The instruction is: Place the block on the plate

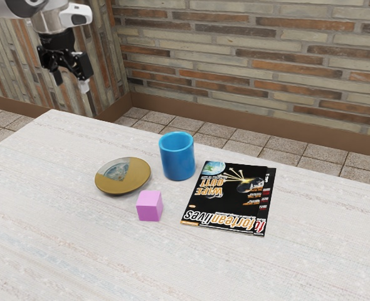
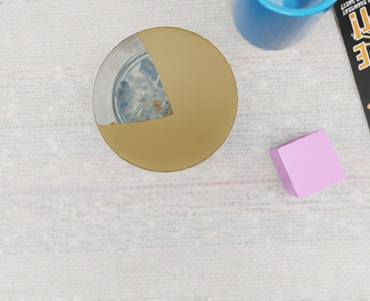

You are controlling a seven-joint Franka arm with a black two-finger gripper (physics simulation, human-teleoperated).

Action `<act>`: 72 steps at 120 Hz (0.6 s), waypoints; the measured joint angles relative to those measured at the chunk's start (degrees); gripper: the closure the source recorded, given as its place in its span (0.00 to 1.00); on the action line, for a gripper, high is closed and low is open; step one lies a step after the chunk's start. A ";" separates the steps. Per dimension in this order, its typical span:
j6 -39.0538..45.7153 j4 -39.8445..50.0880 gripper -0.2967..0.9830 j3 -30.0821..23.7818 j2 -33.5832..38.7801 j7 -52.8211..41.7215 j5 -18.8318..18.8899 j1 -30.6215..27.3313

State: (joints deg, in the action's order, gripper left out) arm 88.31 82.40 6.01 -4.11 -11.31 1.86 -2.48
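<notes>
The gripper (image 1: 71,83) is positioned above the table (image 1: 59,251), with its two fingers set wide apart and nothing between them. The pink block (image 1: 150,205) rests on the tabletop, near the gold plate (image 1: 125,183) but clear of its rim. The blue cup (image 1: 177,157) stands upright near both items; the magazine (image 1: 226,197) lies flat beyond the cup and block from the plate.
</notes>
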 joint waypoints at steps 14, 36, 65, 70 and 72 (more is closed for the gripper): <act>0.09 2.02 0.23 0.41 -0.46 -0.30 -2.13 0.17; 5.67 13.08 0.23 1.09 -0.84 2.68 -5.43 1.90; 13.57 21.54 0.23 0.85 -3.07 9.59 -7.08 4.65; 14.61 21.88 0.23 0.77 -4.27 11.05 -7.85 5.19; 15.04 22.09 0.23 0.76 -4.60 11.65 -8.16 5.55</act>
State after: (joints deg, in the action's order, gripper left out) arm 103.35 104.49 6.78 -8.71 0.34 -6.30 3.06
